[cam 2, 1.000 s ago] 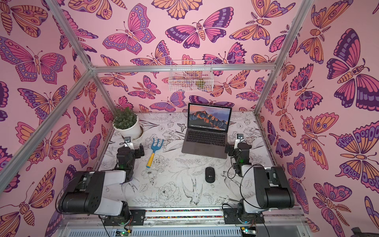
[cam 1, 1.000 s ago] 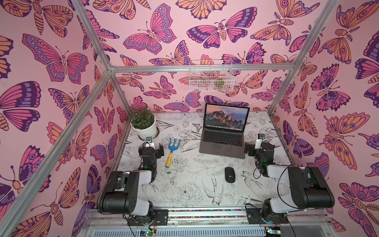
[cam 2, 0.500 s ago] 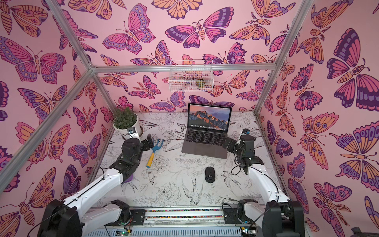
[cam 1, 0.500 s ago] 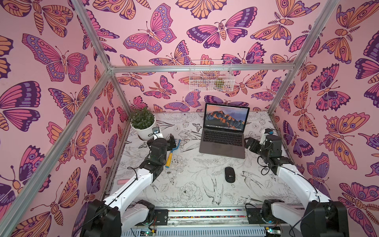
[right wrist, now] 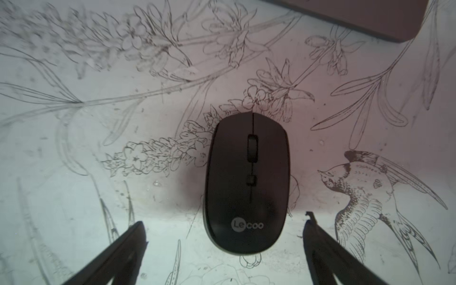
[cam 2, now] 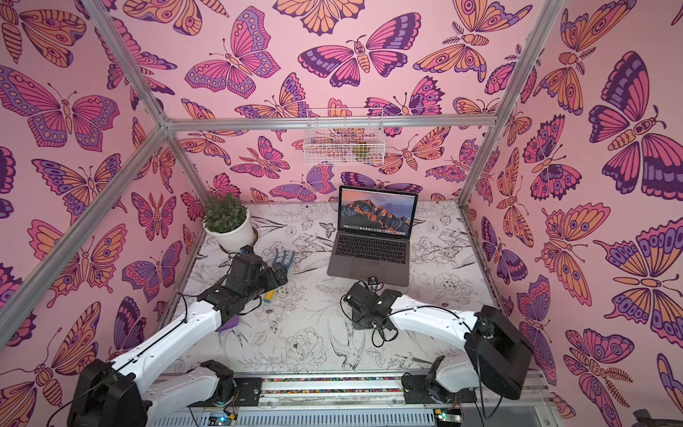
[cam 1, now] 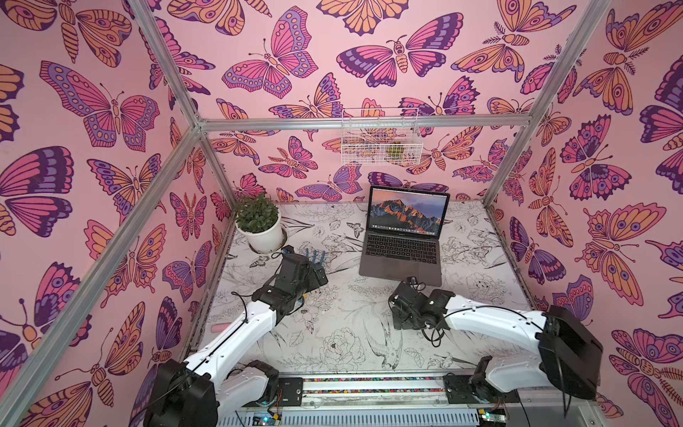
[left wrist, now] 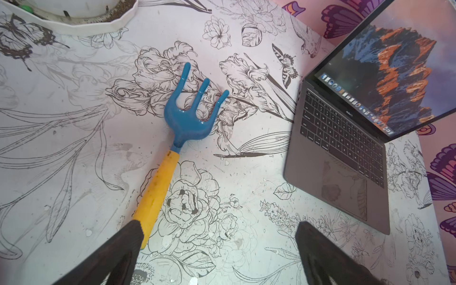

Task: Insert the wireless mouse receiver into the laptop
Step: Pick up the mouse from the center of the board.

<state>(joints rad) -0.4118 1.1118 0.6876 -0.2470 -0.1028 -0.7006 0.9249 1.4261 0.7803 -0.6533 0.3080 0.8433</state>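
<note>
while left jaws and right jaws gape wide, the wireless mouse lies untouched.

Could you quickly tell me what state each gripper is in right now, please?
Left gripper: open, holding nothing.
Right gripper: open, holding nothing, poised over the wireless mouse.

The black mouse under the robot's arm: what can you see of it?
The wireless mouse is a black oval, plastic by its look, with two buttons, a scroll wheel, a button behind it and a pale round logo at its rear. It lies flat, top up, on the flower-printed table, near the front edge of the laptop. The right gripper hovers over it, open, not touching.
</note>
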